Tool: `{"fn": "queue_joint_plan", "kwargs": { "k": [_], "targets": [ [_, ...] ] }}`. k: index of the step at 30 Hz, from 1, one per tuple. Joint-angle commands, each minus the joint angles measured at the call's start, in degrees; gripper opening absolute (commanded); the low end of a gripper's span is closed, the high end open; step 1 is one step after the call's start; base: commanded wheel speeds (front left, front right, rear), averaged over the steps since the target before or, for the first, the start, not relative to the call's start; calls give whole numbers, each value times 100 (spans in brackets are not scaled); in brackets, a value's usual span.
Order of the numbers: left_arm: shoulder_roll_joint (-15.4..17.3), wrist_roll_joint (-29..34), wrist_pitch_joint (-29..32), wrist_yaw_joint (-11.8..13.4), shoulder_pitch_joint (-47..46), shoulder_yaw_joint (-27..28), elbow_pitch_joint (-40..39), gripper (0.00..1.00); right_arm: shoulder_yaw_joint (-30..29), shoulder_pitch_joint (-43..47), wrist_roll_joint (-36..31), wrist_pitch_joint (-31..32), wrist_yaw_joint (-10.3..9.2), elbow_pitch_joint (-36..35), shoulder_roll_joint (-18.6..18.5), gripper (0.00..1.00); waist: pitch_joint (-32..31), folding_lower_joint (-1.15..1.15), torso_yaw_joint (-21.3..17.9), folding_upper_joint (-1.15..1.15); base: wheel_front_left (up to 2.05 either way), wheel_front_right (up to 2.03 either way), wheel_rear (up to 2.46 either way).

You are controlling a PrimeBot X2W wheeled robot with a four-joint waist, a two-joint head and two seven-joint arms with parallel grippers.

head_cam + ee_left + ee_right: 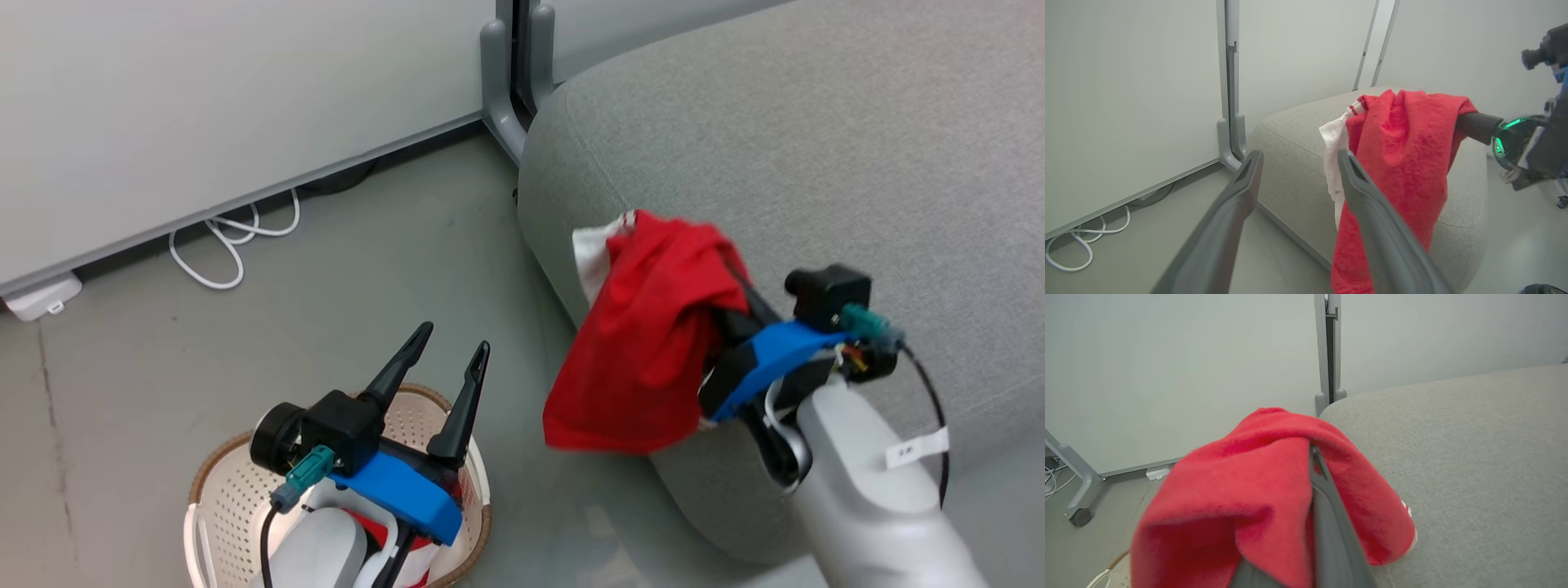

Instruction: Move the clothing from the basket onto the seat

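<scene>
Two red garments are in sight, one basket and one seat. The right gripper (pixel 1314 457) is clamped tight on the first garment (pixel 653 343), red with white striped trim. In the head view that cloth hangs at about 4 o'clock from centre, bunched over the fingers at the rounded front edge of the grey seat (pixel 816 147). Whether it touches the upholstery cannot be told. The second garment (pixel 377 532) lies in the basket (pixel 237 490) at 7 o'clock, mostly hidden under the left arm. The left gripper (pixel 454 339) hangs above the basket's 1 o'clock rim with its two fingers spread wide and nothing between them. One white cable (pixel 229 245) loops on the floor at 10 o'clock, by the wall.
</scene>
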Motion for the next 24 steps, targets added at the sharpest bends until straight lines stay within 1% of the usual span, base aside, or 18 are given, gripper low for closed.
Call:
{"fn": "queue_joint_plan", "kwargs": {
  "k": [1,6,12,15,19,24],
  "targets": [
    [40,35,-27,-13,-117,35,-38,100,-55,-147,27,9,1,-63,-17,0,88,0,26,0,0,0,0],
    [137,148,-27,-13,-226,49,-187,100,-413,-702,-10,176,1,-226,-325,0,422,0,70,0,0,0,0],
    [371,311,-28,-12,-517,-107,-509,100,-1063,-1518,-146,366,1,-347,-925,0,1134,0,152,0,0,0,0],
    [504,373,-28,-13,-731,-219,-669,100,-1462,-1857,-327,425,1,-398,-1342,0,1504,0,259,0,0,0,0],
    [683,433,-28,-13,-978,-239,-894,100,-2079,-2218,-468,474,1,-479,-1704,0,2009,0,357,0,0,0,0],
    [820,548,-28,-13,-1200,-93,-1239,100,-2818,-2385,-568,376,0,-396,-1942,0,2543,0,436,0,0,0,0]
  ]
}}
